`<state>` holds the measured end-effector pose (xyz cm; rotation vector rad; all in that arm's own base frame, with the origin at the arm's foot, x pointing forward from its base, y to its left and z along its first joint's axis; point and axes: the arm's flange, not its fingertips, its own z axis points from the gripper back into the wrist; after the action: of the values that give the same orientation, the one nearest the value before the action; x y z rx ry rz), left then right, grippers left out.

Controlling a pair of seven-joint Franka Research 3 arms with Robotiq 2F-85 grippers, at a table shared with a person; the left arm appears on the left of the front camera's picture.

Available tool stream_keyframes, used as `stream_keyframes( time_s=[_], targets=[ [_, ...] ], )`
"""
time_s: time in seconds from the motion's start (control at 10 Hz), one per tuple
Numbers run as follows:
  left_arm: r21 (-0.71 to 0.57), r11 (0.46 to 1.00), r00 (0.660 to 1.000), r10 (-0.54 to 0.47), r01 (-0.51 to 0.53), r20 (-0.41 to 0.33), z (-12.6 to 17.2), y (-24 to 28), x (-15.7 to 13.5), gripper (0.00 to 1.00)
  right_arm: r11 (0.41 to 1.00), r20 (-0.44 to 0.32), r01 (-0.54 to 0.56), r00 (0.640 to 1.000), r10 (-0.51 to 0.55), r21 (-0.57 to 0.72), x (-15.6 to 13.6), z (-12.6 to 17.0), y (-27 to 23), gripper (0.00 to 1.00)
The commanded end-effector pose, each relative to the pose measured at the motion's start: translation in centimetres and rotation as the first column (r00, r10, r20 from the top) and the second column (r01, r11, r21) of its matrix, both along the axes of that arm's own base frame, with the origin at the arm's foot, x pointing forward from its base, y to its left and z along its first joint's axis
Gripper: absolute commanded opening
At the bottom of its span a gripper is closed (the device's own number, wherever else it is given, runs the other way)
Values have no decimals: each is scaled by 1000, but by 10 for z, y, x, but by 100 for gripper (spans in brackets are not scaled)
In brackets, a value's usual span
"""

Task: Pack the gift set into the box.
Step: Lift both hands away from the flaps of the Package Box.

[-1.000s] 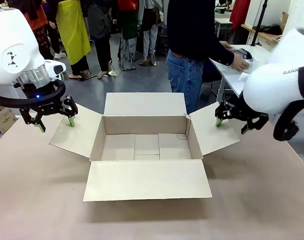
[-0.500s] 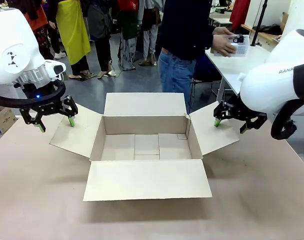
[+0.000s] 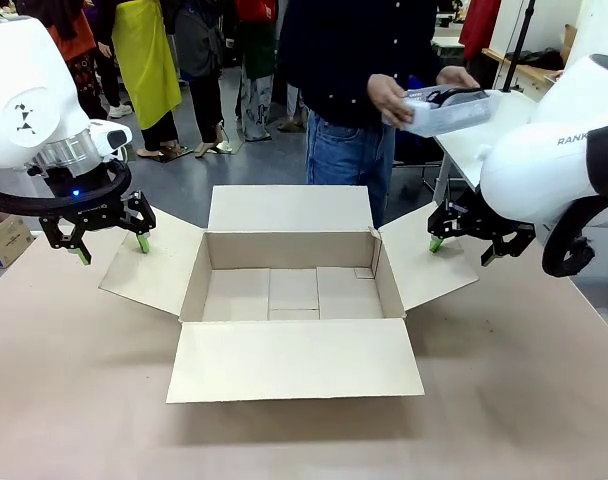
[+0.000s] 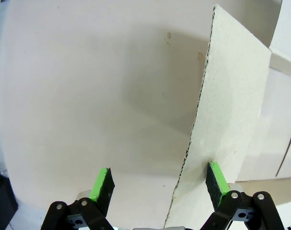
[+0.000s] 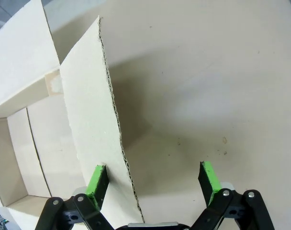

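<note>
Left end effector (image 3: 113,250) and right end effector (image 3: 461,251), both spread, straddle side flaps of the box (image 3: 284,292), the gift set (image 3: 446,110) held up beyond the right one.

I observe the right gripper (image 5: 152,178) at bottom of frame, pads spread wide, straddling the corrugated flap edge of the box (image 5: 85,120). Bare table (image 5: 207,72) occupies the right.

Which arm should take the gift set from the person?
Right, probably. The person's hands hold the gift set near the right gripper; the left gripper is across the box. Both are open.
</note>
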<state>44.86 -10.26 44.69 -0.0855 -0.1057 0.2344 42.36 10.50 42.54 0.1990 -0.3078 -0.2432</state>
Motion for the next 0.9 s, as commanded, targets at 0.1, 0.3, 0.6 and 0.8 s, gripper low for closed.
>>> stream_keyframes(
  time_s=[0.1, 0.3, 0.6, 0.8],
  targets=[
    [16, 1000, 1000, 8, -8, -2, 2, 0, -1, 100, 1000, -4, 19, 1000, -19, -13, 1, 4, 1, 100],
    [16, 1000, 1000, 8, -8, -2, 2, 0, -1, 100, 1000, -4, 19, 1000, -19, -13, 1, 4, 1, 100],
    [16, 1000, 1000, 8, -8, -2, 2, 0, -1, 100, 1000, -4, 19, 1000, -19, -13, 1, 4, 1, 100],
    [16, 1000, 1000, 8, -8, -2, 2, 0, -1, 100, 1000, -4, 19, 1000, -19, -13, 1, 4, 1, 100]
  ],
)
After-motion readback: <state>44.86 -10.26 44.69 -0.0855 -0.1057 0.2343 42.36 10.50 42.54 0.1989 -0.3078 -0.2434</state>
